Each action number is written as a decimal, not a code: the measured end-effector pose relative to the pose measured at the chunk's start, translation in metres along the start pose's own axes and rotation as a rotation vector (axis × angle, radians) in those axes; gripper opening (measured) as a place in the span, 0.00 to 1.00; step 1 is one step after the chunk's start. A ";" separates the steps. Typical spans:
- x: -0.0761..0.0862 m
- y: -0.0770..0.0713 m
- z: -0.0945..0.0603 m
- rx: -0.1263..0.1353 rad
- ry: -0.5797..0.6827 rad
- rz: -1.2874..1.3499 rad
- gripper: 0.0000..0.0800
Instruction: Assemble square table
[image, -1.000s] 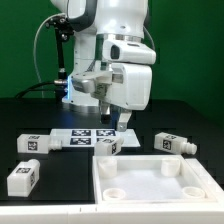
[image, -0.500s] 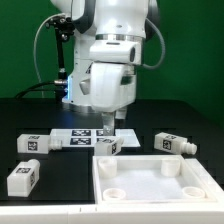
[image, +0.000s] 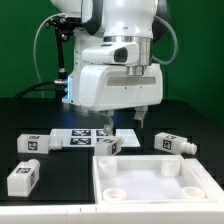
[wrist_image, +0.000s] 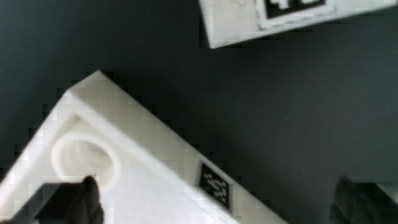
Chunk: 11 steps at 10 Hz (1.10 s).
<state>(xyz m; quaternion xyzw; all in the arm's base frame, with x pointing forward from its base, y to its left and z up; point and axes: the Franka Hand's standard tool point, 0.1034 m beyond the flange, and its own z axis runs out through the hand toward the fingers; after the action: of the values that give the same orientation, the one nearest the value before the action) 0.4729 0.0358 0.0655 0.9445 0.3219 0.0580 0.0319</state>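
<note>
The arm (image: 118, 22) is observed bent forward, with the wrist (image: 125, 50) turned downward. The gripper (image: 123, 120) is pointed straight down, its white body presented broadside to the exterior view. The jaws are spread fully apart. Both dark fingers (wrist_image: 68, 203) are recorded in the wrist view, well apart.

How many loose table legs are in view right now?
4. One leg at the exterior view's left, one in front of it, one by the table top, one at right. More could be hidden.
</note>
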 end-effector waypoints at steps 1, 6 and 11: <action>0.001 0.006 -0.001 0.009 -0.016 0.110 0.81; -0.010 0.020 0.004 0.091 -0.052 0.734 0.81; -0.023 0.038 0.011 0.174 -0.130 0.920 0.81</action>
<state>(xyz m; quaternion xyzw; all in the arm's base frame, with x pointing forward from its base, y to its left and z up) 0.4792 -0.0084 0.0567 0.9898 -0.1289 -0.0202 -0.0565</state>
